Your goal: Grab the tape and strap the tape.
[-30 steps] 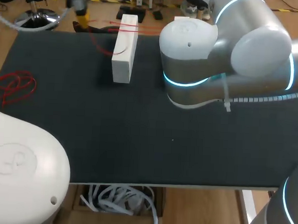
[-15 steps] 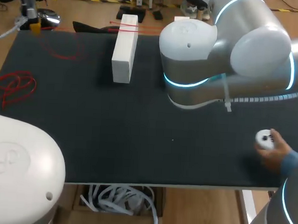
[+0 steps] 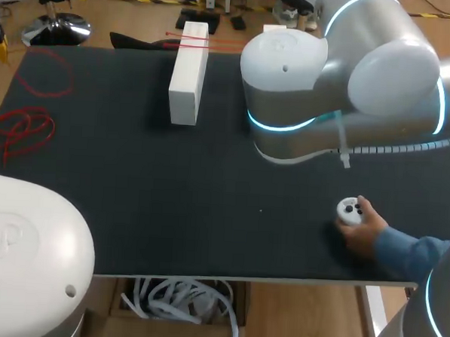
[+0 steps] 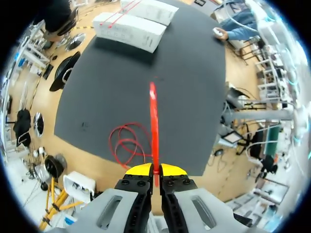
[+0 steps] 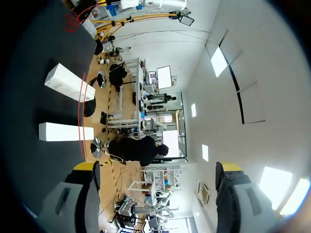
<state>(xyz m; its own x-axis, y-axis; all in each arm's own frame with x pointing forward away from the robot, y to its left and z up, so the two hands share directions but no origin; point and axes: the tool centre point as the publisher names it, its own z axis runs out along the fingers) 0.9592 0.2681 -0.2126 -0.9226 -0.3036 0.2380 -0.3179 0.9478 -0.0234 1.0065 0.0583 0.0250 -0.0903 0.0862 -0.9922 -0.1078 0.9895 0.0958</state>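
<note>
Left hand [image 4: 155,171]: clamped on red tape [image 4: 153,116], which runs ahead above the tabletop [image 4: 194,73].
Right hand [image 5: 155,177]: fingers wide apart.
Red coil [image 3: 19,127]: at tabletop's left edge.
2 white blocks [image 4: 129,31]: far side, red strands lying across them.

Your right arm [image 3: 327,91] hides most of the second block [image 3: 272,27] and where the tape [image 3: 216,42] ends at the table's [image 3: 133,194] far edge.

a robotics lab: a black work table [image 3: 170,203] fills mid-frame, with a white robot arm [image 3: 343,76] at upper right.
</note>
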